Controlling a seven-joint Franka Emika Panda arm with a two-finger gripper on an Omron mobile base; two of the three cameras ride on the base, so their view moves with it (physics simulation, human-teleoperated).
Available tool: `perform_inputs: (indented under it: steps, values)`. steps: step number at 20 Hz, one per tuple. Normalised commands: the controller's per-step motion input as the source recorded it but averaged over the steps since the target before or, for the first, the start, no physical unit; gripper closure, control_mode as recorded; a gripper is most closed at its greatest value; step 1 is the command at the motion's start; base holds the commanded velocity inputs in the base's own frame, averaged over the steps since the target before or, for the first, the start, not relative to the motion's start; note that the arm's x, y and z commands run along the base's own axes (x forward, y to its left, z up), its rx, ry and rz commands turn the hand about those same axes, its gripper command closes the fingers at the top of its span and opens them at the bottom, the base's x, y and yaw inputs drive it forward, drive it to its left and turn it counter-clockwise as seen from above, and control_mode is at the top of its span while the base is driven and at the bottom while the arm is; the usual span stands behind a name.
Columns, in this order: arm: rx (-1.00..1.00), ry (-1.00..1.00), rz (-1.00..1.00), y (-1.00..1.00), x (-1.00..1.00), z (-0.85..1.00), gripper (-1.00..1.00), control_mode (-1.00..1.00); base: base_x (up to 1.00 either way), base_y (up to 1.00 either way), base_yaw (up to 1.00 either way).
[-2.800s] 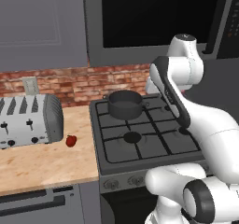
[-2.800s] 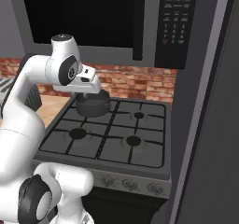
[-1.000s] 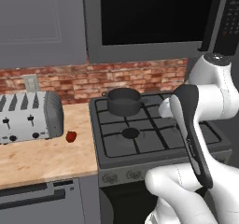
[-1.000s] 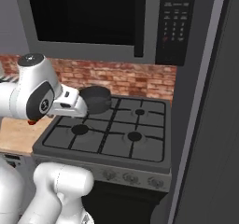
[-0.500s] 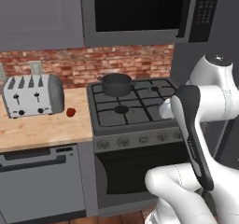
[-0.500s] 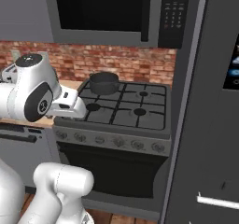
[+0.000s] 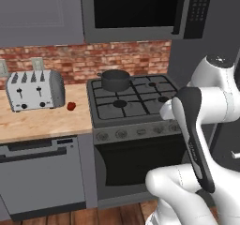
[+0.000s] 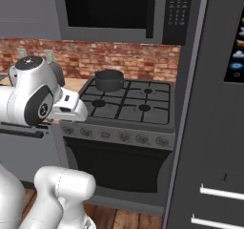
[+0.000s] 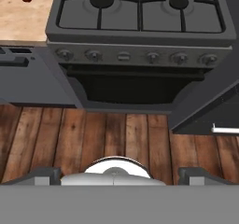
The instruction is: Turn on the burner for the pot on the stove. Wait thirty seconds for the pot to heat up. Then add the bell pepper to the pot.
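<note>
dark grey, wide cylindrical metal pot with small side handles, sitting on the back-left burner of the dark grey gas range, black grates under it. small, shiny red bell pepper lying on the wooden counter, just beside the silver toaster and apart from the range. row of round front knobs in full sight from the hand view, none touched.

two-finger gripper standing fully open, holding nothing, well back from the range and pointed down at the floorboards and oven door (finger tips at the 2 lower corners of the hand view).

risks from here, as a judgement:
- 5 alike knobs plus a small centre control: easy to turn the wrong one and light a burner with no pot above it.
- long reach to the knob row: an approach off-centre could slide the fingers off the knob or knock the panel.
- pepper round and glossy: likely to roll or squirt from a pinch.
- pot set at the back: a release too early drops the pepper on the grates.
</note>
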Motion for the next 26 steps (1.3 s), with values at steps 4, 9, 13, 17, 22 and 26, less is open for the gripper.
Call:
perform_inputs:
  steps: [4, 9, 13, 17, 22, 26]
  values:
    - [-0.02, 0.0, 0.0, 0.06, 0.0, 0.0, -1.0, -1.0, 0.0, 0.07, 0.0]
    - [-0.05, -0.03, 0.0, 0.19, 0.0, 0.0, -1.0, -1.0, 0.0, 0.0, 0.0]
    - [0.03, -0.02, 0.0, 0.07, -0.05, -0.13, -1.0, -1.0, 0.0, 0.0, 0.0]
    - [0.06, 0.08, 0.0, 0.11, -0.01, -0.46, -1.0, -1.0, 0.0, 0.0, 0.0]
    - [0.09, 0.12, 0.0, 0.13, 0.0, -0.48, -1.0, -1.0, 0.0, 0.0, 0.0]
    - [0.06, 0.01, 0.0, 0.27, 0.0, -0.25, -1.0, -1.0, 0.0, 0.0, 0.0]
